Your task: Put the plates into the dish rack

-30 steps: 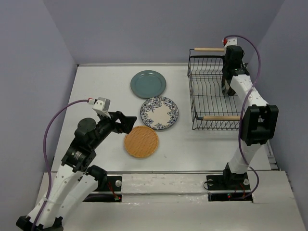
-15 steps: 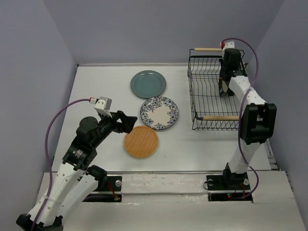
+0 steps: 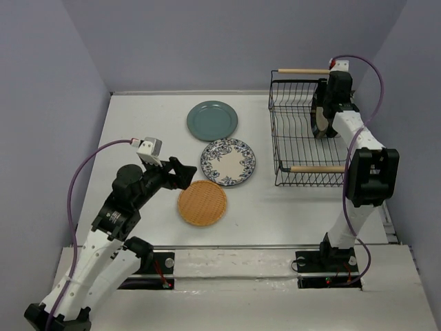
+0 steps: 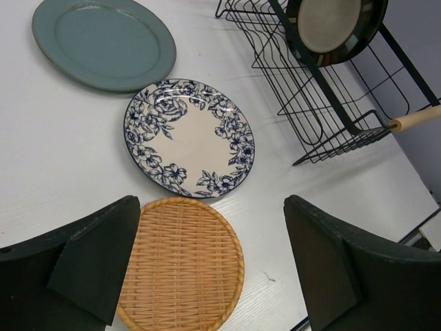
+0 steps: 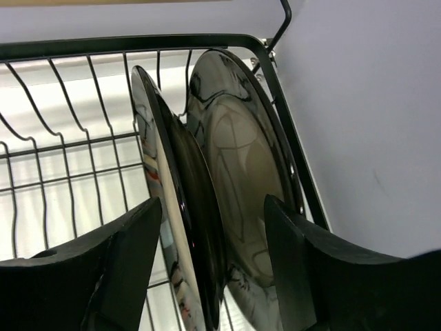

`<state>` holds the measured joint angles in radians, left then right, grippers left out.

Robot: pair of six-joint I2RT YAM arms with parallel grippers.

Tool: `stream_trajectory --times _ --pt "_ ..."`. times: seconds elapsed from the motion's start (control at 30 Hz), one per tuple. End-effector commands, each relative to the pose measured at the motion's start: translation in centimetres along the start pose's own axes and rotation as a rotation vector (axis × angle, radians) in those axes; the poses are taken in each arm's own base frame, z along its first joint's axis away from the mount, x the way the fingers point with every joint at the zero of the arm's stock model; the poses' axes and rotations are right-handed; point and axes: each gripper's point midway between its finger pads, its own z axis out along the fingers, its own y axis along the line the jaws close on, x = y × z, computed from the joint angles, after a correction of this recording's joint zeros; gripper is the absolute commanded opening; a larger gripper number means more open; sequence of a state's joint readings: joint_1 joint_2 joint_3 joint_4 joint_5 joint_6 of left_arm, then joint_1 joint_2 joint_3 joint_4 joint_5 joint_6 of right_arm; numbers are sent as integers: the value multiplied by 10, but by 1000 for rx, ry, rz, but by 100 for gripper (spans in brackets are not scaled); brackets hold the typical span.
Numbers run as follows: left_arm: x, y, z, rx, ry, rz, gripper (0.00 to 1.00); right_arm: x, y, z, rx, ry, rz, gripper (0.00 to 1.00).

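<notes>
Both arms are built of white shell links joined by black, rounded joint housings. The left arm [image 3: 114, 214] carries a purple cable [image 3: 76, 183] running up to a small grey-white camera block [image 3: 147, 147] at the wrist. The right arm [image 3: 358, 148] has a matching purple cable [image 3: 375, 76] ending at a white block with a red mark [image 3: 340, 64]. Each arm stands on a black base plate [image 3: 155, 262] with thin red wires. The jaws are matte black, thick and wedge-shaped, with flat inner faces.
</notes>
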<state>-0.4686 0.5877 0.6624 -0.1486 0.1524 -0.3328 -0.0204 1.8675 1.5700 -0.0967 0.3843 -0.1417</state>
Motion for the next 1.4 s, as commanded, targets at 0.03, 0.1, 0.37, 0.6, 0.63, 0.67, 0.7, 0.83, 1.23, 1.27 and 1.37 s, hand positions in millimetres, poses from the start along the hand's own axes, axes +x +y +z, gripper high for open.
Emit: stream_trajectory --times 0.03,0.1,0.37,0.6,0.63,0.67,0.7,0.83,1.23,1.27,1.37 --pt "-4 6 8 -31 5 2 95 -60 -19 -23 24 -125 121 73" --pt "-1 9 10 -48 16 -4 94 -73 -17 -33 -15 -152 151 75" --pt "19 40 21 -207 86 -45 79 -120 26 -108 -375 -211 366 84" --pt "49 67 25 -364 180 -141 73 -105 118 -209 -734 -185 384 85" --pt "52 68 27 -367 188 -143 73 -84 131 -216 -776 -139 375 85" --pt "58 72 30 -380 211 -147 72 -85 135 -232 -818 -156 382 85" --pt "58 72 34 -384 209 -154 72 -77 150 -248 -874 -138 382 84" --pt "66 65 57 -347 260 -202 70 -46 178 -294 -1014 -106 369 84" --pt "60 75 181 -372 348 -242 68 -10 173 -363 -1180 -107 342 84" --pt "62 77 186 -379 359 -234 68 -9 172 -366 -1188 -105 344 84" --pt "74 91 196 -426 414 -198 66 -8 169 -368 -1186 -113 344 84"
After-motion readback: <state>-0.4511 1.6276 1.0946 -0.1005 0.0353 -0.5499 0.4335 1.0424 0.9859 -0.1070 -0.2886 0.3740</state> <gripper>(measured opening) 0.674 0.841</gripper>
